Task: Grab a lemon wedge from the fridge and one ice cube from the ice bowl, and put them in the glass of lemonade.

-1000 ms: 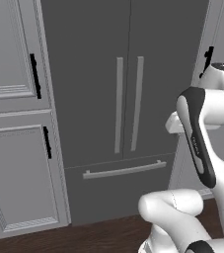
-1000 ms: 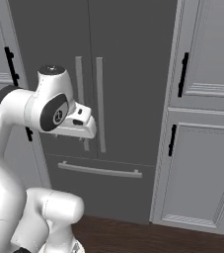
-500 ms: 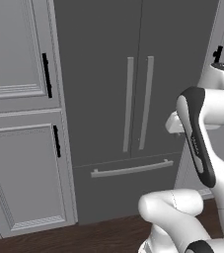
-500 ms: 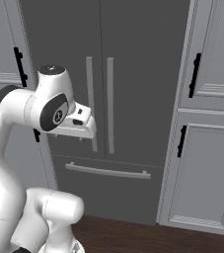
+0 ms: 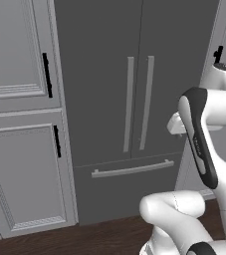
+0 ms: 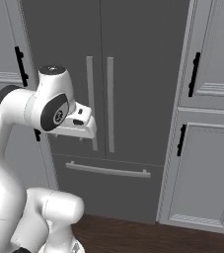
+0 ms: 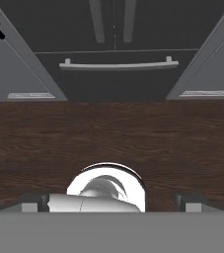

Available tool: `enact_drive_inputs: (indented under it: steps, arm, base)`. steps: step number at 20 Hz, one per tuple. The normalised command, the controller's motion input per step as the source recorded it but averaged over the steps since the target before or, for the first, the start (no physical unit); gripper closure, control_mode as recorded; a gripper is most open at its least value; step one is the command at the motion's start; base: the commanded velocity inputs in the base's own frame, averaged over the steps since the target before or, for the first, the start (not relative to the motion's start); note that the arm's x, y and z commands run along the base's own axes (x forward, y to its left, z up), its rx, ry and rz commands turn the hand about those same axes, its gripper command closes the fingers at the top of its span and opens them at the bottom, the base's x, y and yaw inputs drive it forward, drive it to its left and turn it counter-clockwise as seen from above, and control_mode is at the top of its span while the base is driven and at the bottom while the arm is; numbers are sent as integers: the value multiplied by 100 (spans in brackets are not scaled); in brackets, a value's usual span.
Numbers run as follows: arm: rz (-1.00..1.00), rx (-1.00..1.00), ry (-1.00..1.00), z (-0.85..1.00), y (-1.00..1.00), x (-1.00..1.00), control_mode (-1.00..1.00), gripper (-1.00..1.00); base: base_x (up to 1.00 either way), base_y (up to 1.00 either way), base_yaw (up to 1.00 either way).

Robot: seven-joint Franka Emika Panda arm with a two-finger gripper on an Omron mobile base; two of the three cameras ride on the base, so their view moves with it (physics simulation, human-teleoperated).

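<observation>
The fridge (image 5: 104,74) is a tall dark grey unit straight ahead, with both doors shut and two long vertical bar handles (image 5: 138,103) at its middle. A horizontal handle (image 6: 107,170) runs across its lower drawer. My gripper (image 6: 79,129) hangs at about handle height, in front of the fridge (image 6: 143,59) and apart from it, pointing down at the floor. In the hand view its fingertips (image 7: 32,201) stand wide apart, so the gripper (image 7: 112,201) is open and holds nothing. The lemon wedge is hidden behind the shut doors. The ice cube, ice bowl and glass of lemonade are out of view.
Light grey panelled cabinets with black handles flank the fridge, on the left (image 5: 25,174) and on the right (image 6: 207,168). Dark wood floor (image 7: 113,133) lies between my base and the fridge's drawer.
The whole picture slid to the right over the first half second, so the base moved left along the fridge. Since then the view holds steady. The arm's pose and the open gripper are unchanged.
</observation>
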Motion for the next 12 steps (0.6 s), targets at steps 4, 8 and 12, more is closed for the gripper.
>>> enact_drive_inputs:
  steps: [4,8,12]
  arm:
    - [0,0,0,0,0,0,100,-100]
    - [0,0,0,0,0,0,100,-100]
    - [-1,0,-12,13,0,-9,-100,-100]
  base:
    - [-30,0,-4]
    - [-26,0,-6]
    - [-6,0,-1]
